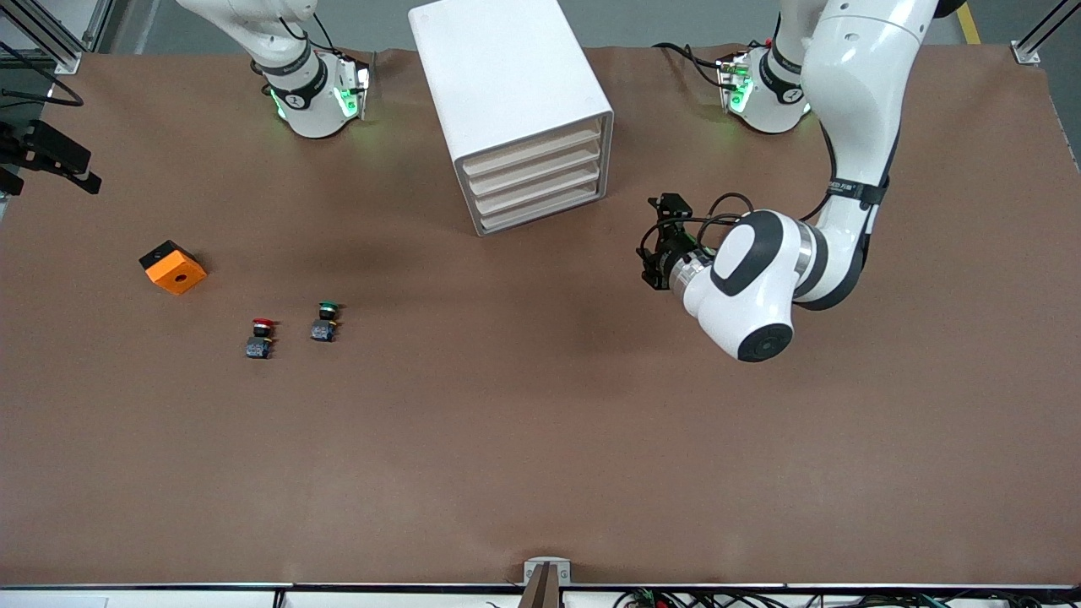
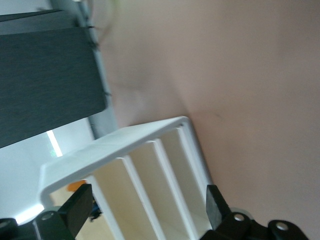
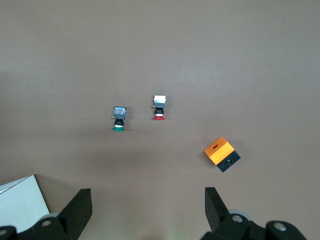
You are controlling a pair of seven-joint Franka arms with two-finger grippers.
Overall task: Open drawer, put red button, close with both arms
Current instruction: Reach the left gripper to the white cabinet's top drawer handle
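A smooth brown table [image 1: 540, 439] fills the front view, its matte surface faintly creased. Lowest among the objects, in the left part of the frame, lies the red button [image 1: 261, 337]: a small round glossy red cap on a blocky dark blue-black body, lying on the bare table. Just beside it, toward the frame's centre and slightly higher, lies a matching green button [image 1: 325, 321] with a round green cap. Higher and nearer the left edge sits an orange cube [image 1: 173, 268] with a black face and a small round hole in its top.

At centre right, the left gripper [image 1: 652, 245] hangs well above the table beside the cabinet's front, its black fingers spread apart and holding nothing; the bulky, glossy white left arm curves down to it from the upper right.

At upper centre stands the white cabinet [image 1: 507, 93], a boxy shell with rounded corners. Its four slim, cream-fronted drawers are stacked like shelves; the drawer [image 1: 539, 174] among them sits flush and closed.

The right gripper [image 3: 148, 207] appears in the right wrist view and at the front view's left edge, high above the two buttons and cube, its blunt black fingers released and wide apart. In the front view, the right arm's base also shows, at the upper left.
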